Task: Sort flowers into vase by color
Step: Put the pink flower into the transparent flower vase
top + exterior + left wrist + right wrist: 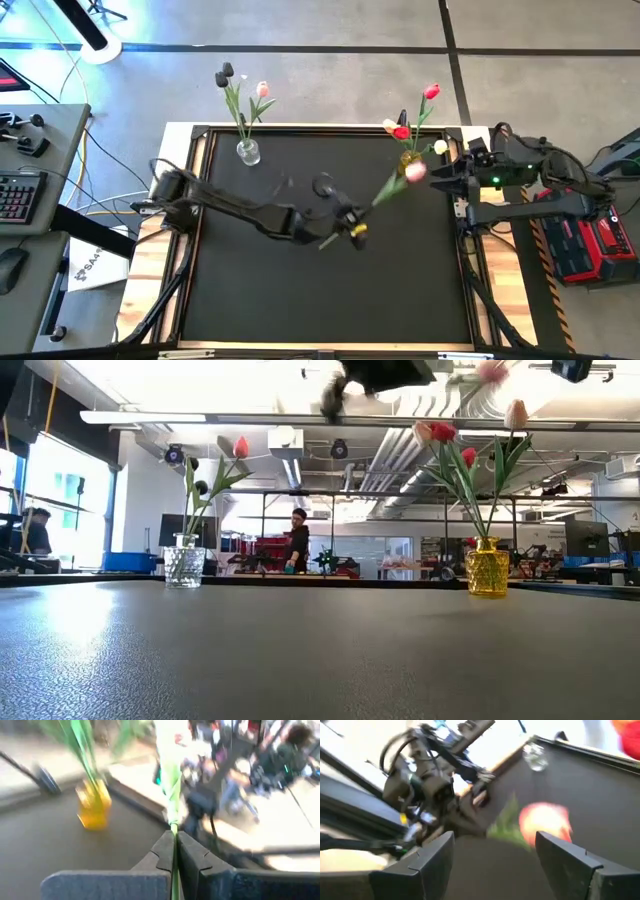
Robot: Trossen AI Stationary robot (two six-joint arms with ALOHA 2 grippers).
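The left pincer [352, 226] is squeezed tight on the thin green stem of a pink tulip [414, 171], holding it up above the middle of the black tabletop [300, 290]. The pink head is right beside the yellow glass vase [409, 157] with red and pale tulips [401, 131]. The right pincer [436, 177] waits there too, fingers [567, 855] wide apart. Far across stands a clear glass vase [248, 151] with dark and pink tulips [262, 90].

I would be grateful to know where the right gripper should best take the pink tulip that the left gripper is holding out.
Probably on the bare green stem just below the pink tulip's head, coming from the right arm's side with the right gripper open. The left gripper clamps the stem's lower end, so the upper stretch is free.
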